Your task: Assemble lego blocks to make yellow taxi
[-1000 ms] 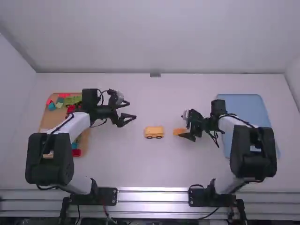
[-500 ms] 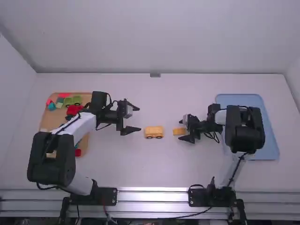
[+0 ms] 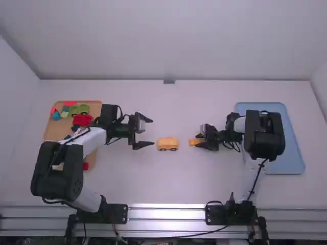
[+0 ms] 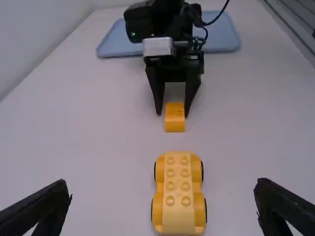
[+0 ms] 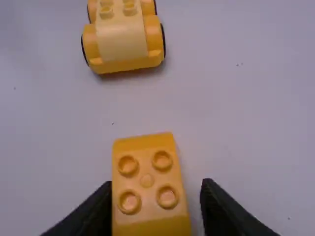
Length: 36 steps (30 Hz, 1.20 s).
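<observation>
A small studded yellow plastic block (image 5: 147,181) stands on the white desk (image 3: 168,186) between the right end effector's (image 4: 173,114) parted fingers, near the yellow wheeled base (image 4: 178,196). The left end effector (image 3: 153,131) is spread, empty. Likely light and stiff; grip the block's flat sides, below its studs.

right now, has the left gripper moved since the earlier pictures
Yes. In the high view, the left gripper is slightly farther right of the tan tray, which hasn't moved, and closer to the yellow wheeled base.
</observation>
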{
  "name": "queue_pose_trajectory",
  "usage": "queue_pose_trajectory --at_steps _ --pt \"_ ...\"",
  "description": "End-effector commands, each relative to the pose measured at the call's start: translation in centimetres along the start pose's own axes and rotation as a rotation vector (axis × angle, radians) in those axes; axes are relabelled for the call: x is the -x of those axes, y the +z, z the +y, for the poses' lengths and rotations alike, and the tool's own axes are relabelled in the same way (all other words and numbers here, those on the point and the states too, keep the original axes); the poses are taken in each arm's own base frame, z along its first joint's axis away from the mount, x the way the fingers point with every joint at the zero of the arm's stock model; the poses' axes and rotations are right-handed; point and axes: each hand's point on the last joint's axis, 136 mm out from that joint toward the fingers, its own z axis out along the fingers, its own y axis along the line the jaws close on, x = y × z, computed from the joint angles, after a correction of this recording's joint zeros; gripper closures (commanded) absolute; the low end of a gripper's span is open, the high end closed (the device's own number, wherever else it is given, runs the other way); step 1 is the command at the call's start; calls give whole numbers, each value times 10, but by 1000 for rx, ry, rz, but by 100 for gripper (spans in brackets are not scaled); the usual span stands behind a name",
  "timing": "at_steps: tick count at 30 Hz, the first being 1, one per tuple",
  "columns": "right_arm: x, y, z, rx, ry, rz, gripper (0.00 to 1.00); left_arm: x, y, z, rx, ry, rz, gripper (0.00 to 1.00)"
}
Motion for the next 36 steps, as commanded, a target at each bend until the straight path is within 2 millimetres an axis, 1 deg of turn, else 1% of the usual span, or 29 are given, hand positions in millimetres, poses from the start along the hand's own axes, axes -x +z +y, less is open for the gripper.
queue_pose_trajectory --at_steps 1,3,5,7,11,12,14,15,16,17,19,20,22,23,25,26,27,29,31,33,36 --pt "-7 3 4 13 40 17 59 -8 6 -15 -26 -37 -22 1" --pt "0 2 2 8 38 -23 60 -17 8 -15 6 -56 -23 0" --pt "9 1 0 5 38 -65 62 -22 13 -17 10 -54 -35 0" --pt "21 -3 -1 15 35 -112 63 -30 24 -22 2 -56 -46 1" --pt "50 -16 7 69 23 -158 66 -47 46 -26 -24 -52 -66 1" --pt "59 -19 10 93 10 -164 67 -54 52 -25 -21 -52 -54 1" --pt "70 -21 13 125 -17 -170 68 -65 59 -23 -17 -59 -29 1" --pt "78 -21 15 147 -37 -174 70 -70 64 -23 -22 -71 -17 1" --pt "82 -21 16 162 -52 -166 69 -74 66 -23 -25 -86 -9 1" --pt "84 -20 16 173 -59 -157 67 -78 68 -21 -24 -105 1 1" --pt "84 -17 17 194 -61 -124 50 -83 70 -19 -22 -132 11 1" --pt "82 -16 17 200 -51 -110 47 -83 70 -18 -21 -136 13 1" --pt "78 -13 17 210 -49 -81 37 -83 70 -17 -23 -137 14 1" --pt "75 -11 17 210 -41 -68 29 -81 71 -17 -24 -131 11 1" --pt "74 -8 18 204 -48 -79 22 -81 70 -12 -16 -129 10 1" --pt "75 -8 19 199 -54 -98 13 -81 70 -11 -14 -127 10 1" --pt "82 -11 18 180 -42 -145 1 -81 70 -10 -11 -124 11 1" --pt "91 -21 19 151 -16 -202 2 -81 72 -9 -7 -135 24 1" --pt "95 -31 23 122 -25 -226 2 -81 73 -5 -5 -144 29 1" --pt "97 -41 28 82 -42 -241 1 -81 71 -1 2 -148 30 1" --pt "99 -51 35 26 -53 -250 1 -79 73 -1 -4 -144 29 1"
